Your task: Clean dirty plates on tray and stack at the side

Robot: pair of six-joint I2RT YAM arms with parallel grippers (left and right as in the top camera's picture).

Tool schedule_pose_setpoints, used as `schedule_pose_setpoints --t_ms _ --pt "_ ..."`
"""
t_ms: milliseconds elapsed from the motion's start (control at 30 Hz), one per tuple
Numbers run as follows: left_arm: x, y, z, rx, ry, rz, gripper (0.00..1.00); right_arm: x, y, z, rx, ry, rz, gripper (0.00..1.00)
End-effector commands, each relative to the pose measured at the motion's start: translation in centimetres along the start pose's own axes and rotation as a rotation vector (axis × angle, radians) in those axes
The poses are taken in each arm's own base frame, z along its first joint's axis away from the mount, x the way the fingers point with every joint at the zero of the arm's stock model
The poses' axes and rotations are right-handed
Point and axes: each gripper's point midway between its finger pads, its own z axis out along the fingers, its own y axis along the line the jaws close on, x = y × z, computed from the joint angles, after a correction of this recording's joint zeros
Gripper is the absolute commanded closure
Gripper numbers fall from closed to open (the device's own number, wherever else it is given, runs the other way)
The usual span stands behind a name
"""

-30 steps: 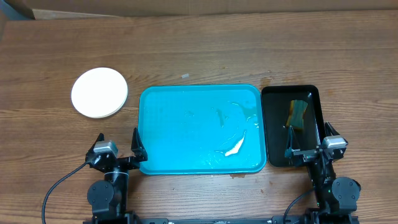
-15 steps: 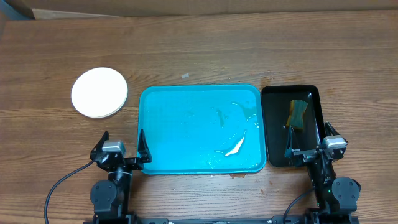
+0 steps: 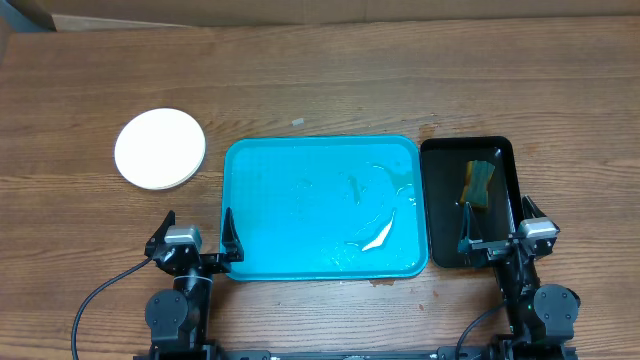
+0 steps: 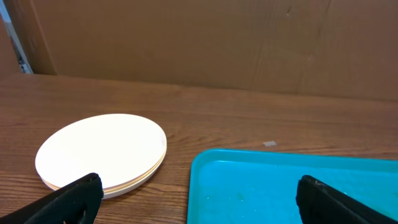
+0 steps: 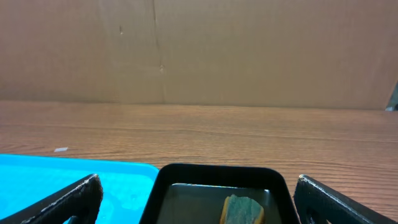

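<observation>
Three plates [image 4: 102, 154] stacked, edges only in L wrist, tray [image 3: 300, 200] bare

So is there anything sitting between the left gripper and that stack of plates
Nothing visible does. The left gripper sits open at the near left corner of the tray, and only bare table lies between it and the stacked plates.

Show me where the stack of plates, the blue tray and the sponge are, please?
stack of plates [image 3: 160, 149]: overhead view, centre of the top plate.
blue tray [image 3: 290, 215]: overhead view, bare floor of the tray.
sponge [image 3: 478, 183]: overhead view, its middle, inside the black tray.
</observation>
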Motion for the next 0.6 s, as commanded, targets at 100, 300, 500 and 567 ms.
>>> schedule_pose_setpoints --t_ms 100,300,500,567 --pt "0.0 0.02 -0.03 -0.003 -0.005 0.027 0.0 0.16 0.05 0.0 -0.004 -0.005 -0.002 0.0" --pt "0.01 0.01 -0.03 -0.003 -0.004 0.027 0.0 0.16 0.05 0.0 -0.004 -0.005 -0.002 0.0" --pt "0.0 0.02 -0.03 -0.003 -0.005 0.027 0.0 0.16 0.06 0.0 -0.004 -0.005 -0.002 0.0" --pt "0.0 0.02 -0.03 -0.003 -0.005 0.027 0.0 0.16 0.06 0.0 -0.004 -0.005 -0.002 0.0"
